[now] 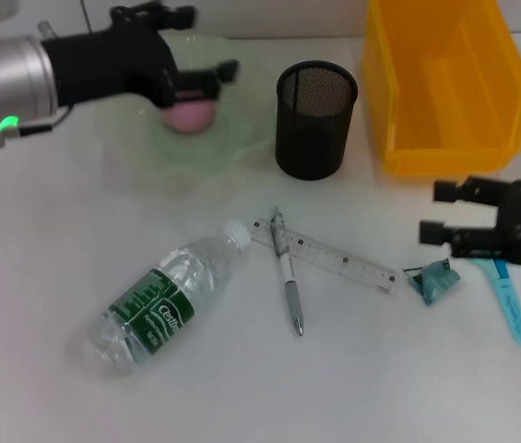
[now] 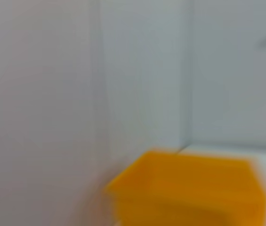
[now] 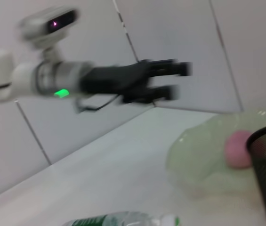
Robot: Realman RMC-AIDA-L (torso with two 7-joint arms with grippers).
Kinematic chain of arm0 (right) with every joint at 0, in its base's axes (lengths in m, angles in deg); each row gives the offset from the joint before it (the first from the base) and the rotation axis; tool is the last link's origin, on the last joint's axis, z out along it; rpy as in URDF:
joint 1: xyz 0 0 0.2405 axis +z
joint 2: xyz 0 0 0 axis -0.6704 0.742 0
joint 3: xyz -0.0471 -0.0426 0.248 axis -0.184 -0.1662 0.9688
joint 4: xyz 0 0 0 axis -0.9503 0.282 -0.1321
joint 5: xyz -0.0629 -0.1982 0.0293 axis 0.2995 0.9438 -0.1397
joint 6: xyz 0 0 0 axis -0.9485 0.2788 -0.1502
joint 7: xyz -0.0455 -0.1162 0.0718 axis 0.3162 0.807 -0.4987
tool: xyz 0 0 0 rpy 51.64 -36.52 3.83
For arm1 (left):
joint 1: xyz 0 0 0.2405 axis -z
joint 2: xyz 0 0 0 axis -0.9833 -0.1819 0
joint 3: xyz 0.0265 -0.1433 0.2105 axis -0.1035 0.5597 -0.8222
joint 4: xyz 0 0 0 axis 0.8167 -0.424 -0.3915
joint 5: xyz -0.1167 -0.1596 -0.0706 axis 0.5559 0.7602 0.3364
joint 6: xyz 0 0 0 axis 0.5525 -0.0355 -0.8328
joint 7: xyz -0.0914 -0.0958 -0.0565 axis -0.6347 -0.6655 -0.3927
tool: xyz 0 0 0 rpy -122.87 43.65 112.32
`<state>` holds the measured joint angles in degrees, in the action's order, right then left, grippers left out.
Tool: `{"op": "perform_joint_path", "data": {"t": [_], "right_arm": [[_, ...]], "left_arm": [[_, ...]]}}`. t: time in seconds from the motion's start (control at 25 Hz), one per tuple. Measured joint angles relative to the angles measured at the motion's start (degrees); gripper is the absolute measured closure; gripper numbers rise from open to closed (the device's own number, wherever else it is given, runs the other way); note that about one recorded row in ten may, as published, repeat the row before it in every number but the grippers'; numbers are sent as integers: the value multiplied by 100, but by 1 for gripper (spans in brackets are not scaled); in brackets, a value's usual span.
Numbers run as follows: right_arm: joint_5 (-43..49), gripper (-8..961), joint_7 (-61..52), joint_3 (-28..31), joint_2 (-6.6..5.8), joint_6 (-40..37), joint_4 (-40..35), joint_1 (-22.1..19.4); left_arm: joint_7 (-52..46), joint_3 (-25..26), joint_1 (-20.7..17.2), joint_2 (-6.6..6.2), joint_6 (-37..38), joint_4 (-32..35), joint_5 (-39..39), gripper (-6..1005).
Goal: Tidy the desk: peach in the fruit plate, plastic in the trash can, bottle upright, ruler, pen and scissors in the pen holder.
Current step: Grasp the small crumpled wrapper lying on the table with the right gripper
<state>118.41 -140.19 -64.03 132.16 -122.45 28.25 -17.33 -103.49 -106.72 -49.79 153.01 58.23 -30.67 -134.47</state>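
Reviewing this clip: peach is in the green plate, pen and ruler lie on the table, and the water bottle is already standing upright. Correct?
Not quite. The head view shows the water bottle lying on its side. The peach is in the green plate; pen and ruler lie on the table.

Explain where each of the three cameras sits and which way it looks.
Head view: from the robot's head, down on the table; shows the left gripper above the peach, and the right gripper.
Left wrist view: on the left arm, facing the wall and the yellow bin; no fingers show.
Right wrist view: on the right arm, facing the left gripper.
Head and right wrist views share peach and pen holder.
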Motion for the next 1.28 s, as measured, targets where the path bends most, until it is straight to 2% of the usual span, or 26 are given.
{"op": "perform_joint_path", "data": {"t": [0.04, 0.08, 0.12, 0.2, 0.24, 0.28, 0.32, 0.36, 0.4, 0.44, 0.48, 0.56, 0.6, 0.64, 0.68, 0.76, 0.8, 0.84, 0.88, 0.96, 1.0, 1.04, 1.08, 1.16, 1.28], "right_arm": [[-21, 152, -421, 13, -3, -108, -513, 2], [-21, 152, -421, 13, -3, -108, -513, 2], [-4, 152, -787, -4, 4, -186, -927, 5], [56, 153, -1368, -67, 6, -317, -1541, 35], [163, 153, -2046, -206, -3, -487, -2273, 106], [163, 153, -2046, -206, -3, -487, -2273, 106], [248, 153, -2367, -294, -19, -540, -2575, 160], [356, 154, -2648, -394, -31, -582, -2858, 219], [506, 154, -2949, -522, -50, -610, -3126, 300], [1001, 154, -3633, -825, -75, -628, -3648, 471], [1001, 154, -3633, -825, -75, -628, -3648, 471], [1785, 155, -4477, -1327, -80, -604, -4205, 730], [1785, 155, -4477, -1327, -80, -604, -4205, 730], [2285, 156, -4968, -1711, -81, -614, -4426, 907], [2285, 156, -4968, -1711, -81, -614, -4426, 907], [2841, 156, -5301, -2301, -42, -629, -4517, 1061], [2841, 157, -5301, -2301, -42, -629, -4517, 1061], [3278, 157, -5470, -2793, 53, -553, -4395, 1146], [3278, 157, -5470, -2793, 53, -553, -4395, 1146], [3643, 158, -5595, -3310, 137, -403, -4218, 1185], [3747, 158, -5668, -3620, 159, -267, -4135, 1177], [3792, 158, -5847, -4219, 166, 47, -4002, 1128], [3792, 159, -5847, -4219, 166, 47, -4002, 1128], [3803, 159, -5960, -4880, 159, 387, -3808, 1098], [3800, 160, -5940, -5176, 155, 557, -3609, 1113]], "left_arm": [[393, -1, -143, -11, 554, -4, 352, 153], [393, -1, -143, -11, 554, -4, 352, 153], [682, 14, -235, -19, 1001, -46, 561, 153], [1410, 87, -482, -29, 2423, -323, 805, 153], [1410, 87, -482, -29, 2423, -323, 805, 153], [1410, 87, -482, -29, 2423, -323, 805, 154], [1461, 77, -510, -26, 2538, -388, 753, 154], [1656, -26, -589, -4, 2768, -746, 429, 154], [1656, -26, -589, -4, 2768, -746, 429, 154], [1707, -83, -593, 7, 2803, -934, 319, 154], [1769, -146, -591, 12, 2853, -1158, 244, 154], [1959, -204, -591, 20, 2934, -1501, 250, 154], [2064, -213, -594, 24, 2962, -1635, 260, 154], [2366, -193, -608, 30, 2975, -1924, 282, 154], [2366, -193, -608, 30, 2975, -1924, 282, 155], [2513, -172, -607, 31, 2970, -2090, 285, 155], [2544, -170, -605, 29, 2953, -2145, 286, 155], [2561, -166, -604, 27, 2927, -2187, 288, 155], [2563, -166, -603, 27, 2918, -2194, 288, 155], [2563, -161, -599, 26, 2904, -2194, 289, 155], [2564, -154, -592, 24, 2896, -2195, 290, 155], [2565, -146, -578, 21, 2882, -2196, 291, 155], [2565, -146, -578, 21, 2882, -2196, 291, 156], [2566, -137, -561, 15, 2864, -2198, 291, 156], [2568, -137, -540, 15, 2855, -2200, 290, 156]]}}
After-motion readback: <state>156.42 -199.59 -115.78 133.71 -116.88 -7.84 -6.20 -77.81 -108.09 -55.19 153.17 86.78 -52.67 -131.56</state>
